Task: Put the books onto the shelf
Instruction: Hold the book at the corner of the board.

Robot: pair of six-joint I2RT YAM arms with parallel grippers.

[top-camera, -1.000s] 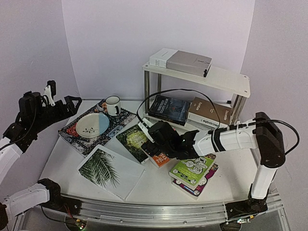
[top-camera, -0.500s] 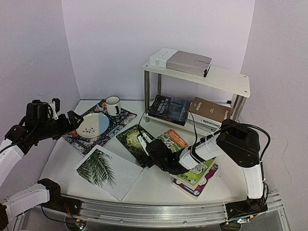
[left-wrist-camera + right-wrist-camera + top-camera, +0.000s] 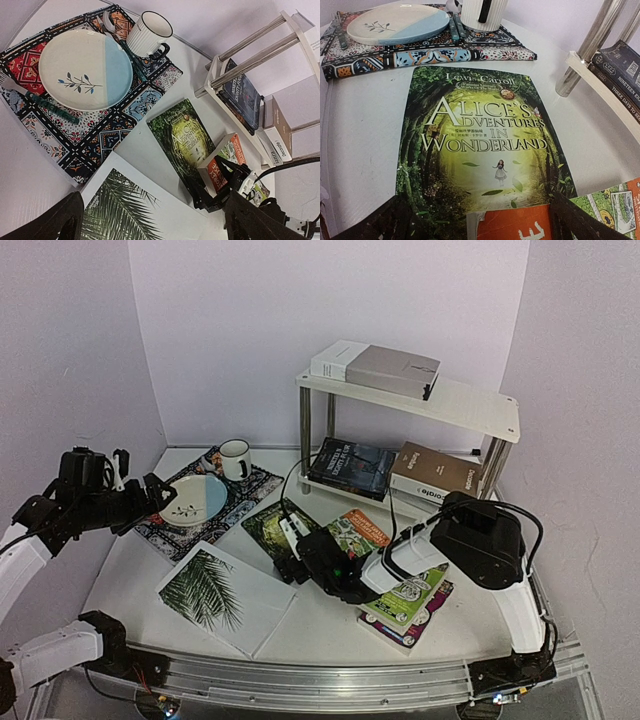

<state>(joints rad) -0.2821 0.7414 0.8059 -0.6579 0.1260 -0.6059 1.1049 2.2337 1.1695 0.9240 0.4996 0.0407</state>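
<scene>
Okay, nearest the arms the white palm-leaf book [image 3: 225, 595] lies flat on the surface [image 3: 130, 570]. Off to the right, the lime green book [image 3: 405, 592] sits on the magenta book [image 3: 395, 632]. The white book has shifted slightly left in the last second; the other two haven't budged.

What has changed more is the right arm [image 3: 480, 540]. A second ago it reached in stretched out from the right; now it's folded up. The right claw [image 3: 298, 558] has slid left and low, to the near edge of the Alice's Adventures in Wonderland book [image 3: 480, 145]. Its fingers are spread wide with nothing between them. The orange book [image 3: 520, 226] overlaps Alice's near corner.

My read: it's lining up a pick on one of those two, so no new book is headed for the shelf yet.

The left claw [image 3: 152, 502] has dropped lower, toward the plate [image 3: 195, 498] on the placemat [image 3: 240, 492]. It's also spread and holding nothing.

Farthest back, the shelf [image 3: 470, 405] carries a grey book [image 3: 392, 368] on top and a brown book [image 3: 435, 468] on the lower board, same as before.
</scene>
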